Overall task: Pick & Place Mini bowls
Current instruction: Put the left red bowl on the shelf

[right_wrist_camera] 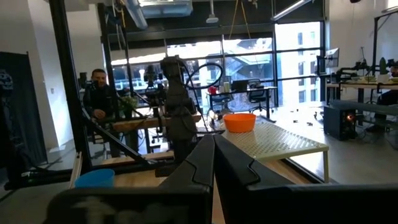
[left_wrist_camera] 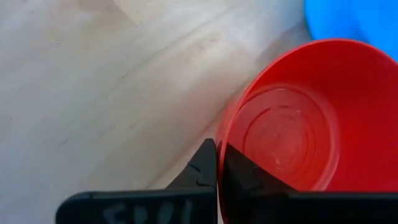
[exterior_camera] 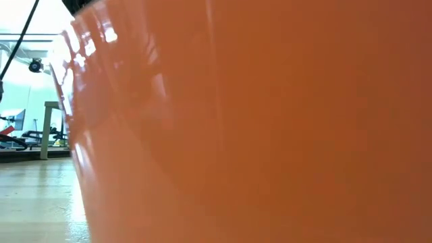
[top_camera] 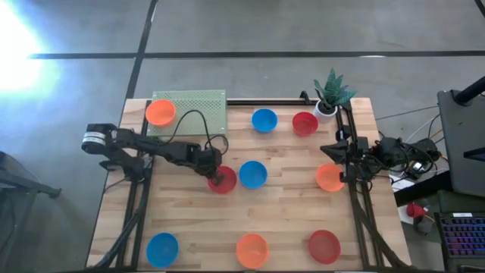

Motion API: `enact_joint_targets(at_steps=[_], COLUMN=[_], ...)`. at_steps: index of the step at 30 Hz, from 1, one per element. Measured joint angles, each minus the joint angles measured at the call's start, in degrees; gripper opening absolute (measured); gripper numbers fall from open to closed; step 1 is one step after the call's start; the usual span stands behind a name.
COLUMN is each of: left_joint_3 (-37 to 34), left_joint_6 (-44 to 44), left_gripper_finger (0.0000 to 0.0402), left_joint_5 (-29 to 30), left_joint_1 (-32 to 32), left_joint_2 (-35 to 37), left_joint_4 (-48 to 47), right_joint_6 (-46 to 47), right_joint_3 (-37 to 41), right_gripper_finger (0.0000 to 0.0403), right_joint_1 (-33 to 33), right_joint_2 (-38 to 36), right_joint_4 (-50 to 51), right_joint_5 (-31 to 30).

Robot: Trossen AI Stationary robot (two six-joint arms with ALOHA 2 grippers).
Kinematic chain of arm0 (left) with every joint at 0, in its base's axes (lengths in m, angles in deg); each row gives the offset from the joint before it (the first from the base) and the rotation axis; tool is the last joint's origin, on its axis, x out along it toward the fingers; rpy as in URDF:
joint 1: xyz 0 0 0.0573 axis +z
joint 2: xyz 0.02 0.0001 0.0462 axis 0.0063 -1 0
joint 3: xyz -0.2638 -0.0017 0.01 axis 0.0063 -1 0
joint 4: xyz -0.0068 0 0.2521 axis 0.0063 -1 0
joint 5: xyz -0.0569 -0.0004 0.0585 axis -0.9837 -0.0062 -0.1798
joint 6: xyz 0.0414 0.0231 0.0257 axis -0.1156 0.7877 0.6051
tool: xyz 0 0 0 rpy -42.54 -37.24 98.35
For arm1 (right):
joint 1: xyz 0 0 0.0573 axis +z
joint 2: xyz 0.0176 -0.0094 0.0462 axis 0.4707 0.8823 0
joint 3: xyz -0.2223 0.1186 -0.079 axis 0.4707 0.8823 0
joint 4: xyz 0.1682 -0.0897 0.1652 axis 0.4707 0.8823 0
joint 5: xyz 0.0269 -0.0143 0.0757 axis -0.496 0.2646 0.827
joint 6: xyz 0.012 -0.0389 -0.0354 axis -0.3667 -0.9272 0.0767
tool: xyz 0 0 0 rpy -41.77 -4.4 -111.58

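Several mini bowls in blue, red and orange stand on the wooden table (top_camera: 288,212). One orange bowl (top_camera: 160,112) sits on a green perforated shelf (top_camera: 198,106) at the far left. My left gripper (left_wrist_camera: 217,148) is shut on a red bowl (top_camera: 222,180) left of the table's middle, right beside a blue bowl (top_camera: 252,174). My right gripper (right_wrist_camera: 214,149) is shut on nothing and held level above the table's right edge (top_camera: 330,149), over an orange bowl (top_camera: 329,177). My left gripper pinches the red bowl's rim (left_wrist_camera: 220,163) on the bowl's left side. One finger (left_wrist_camera: 202,168) is outside the wall and the other (left_wrist_camera: 245,177) inside. The fingers slant down from the table's left. The bowl stands upright with its bottom on the table.
A white plant pot (top_camera: 326,108) stands at the far right corner. A blue bowl (top_camera: 264,120) and a red bowl (top_camera: 305,123) sit at the far side; blue (top_camera: 161,249), orange (top_camera: 252,250) and red (top_camera: 323,246) bowls line the near edge. An orange bowl (exterior_camera: 256,121) fills the low view.
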Motion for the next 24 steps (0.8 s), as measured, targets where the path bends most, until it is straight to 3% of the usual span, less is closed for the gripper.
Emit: enact_joint_targets(at_steps=[13, 24], left_joint_3=[1.42, 14.53], left_joint_6=[-1.44, 0.96], left_gripper_finger=[0.0001, 0.0], left_joint_5=[-8.65, -12.33], left_joint_1=[1.42, 3.43], left_joint_2=[11.22, 18.77], left_joint_4=[-1.43, -19.34], right_joint_6=[-0.11, -0.21], right_joint_3=[0.0, 0.0], right_gripper_finger=[0.0008, 0.0008], right_joint_1=[0.0, 0.0], right_joint_2=[0.0, 0.01], right_joint_4=[-0.02, -0.02], right_joint_5=[-0.07, -0.17])
